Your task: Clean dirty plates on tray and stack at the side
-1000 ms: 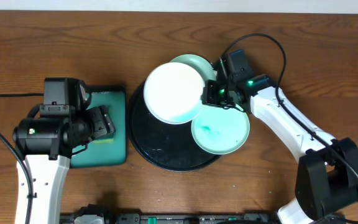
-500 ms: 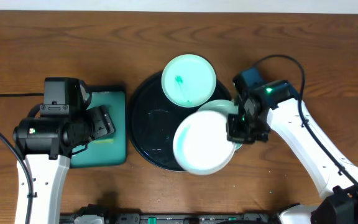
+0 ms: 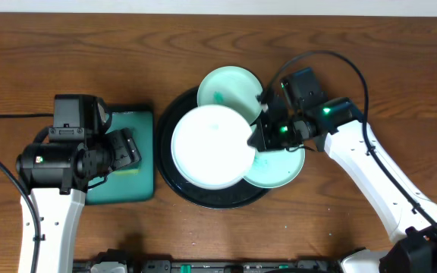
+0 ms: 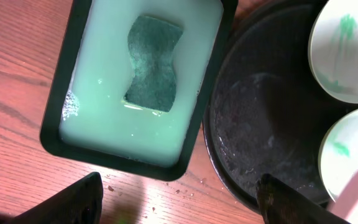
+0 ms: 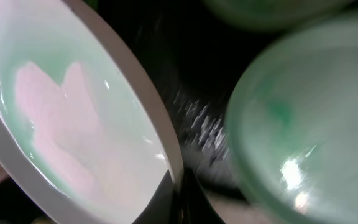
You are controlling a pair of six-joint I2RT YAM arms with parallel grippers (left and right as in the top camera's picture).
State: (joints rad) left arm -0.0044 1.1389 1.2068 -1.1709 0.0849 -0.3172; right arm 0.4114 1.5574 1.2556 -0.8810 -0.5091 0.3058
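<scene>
The round black tray lies at the table's middle. My right gripper is shut on the rim of the white plate and holds it over the tray's middle. The wrist view shows its fingers pinching that rim. A mint plate with a teal smear rests on the tray's far edge. Another mint plate lies at the tray's right edge, partly under the white plate and gripper. My left gripper is open and empty, above the teal tray.
A rectangular teal tray with a dark rim holds pale soapy liquid and a dark green sponge, left of the black tray. Wood table surrounds both. The right arm's cable loops over the table behind the plates.
My right gripper has swung the white plate from the tray's front right towards its middle. Earlier it held it at the far side. The left arm has not moved.
</scene>
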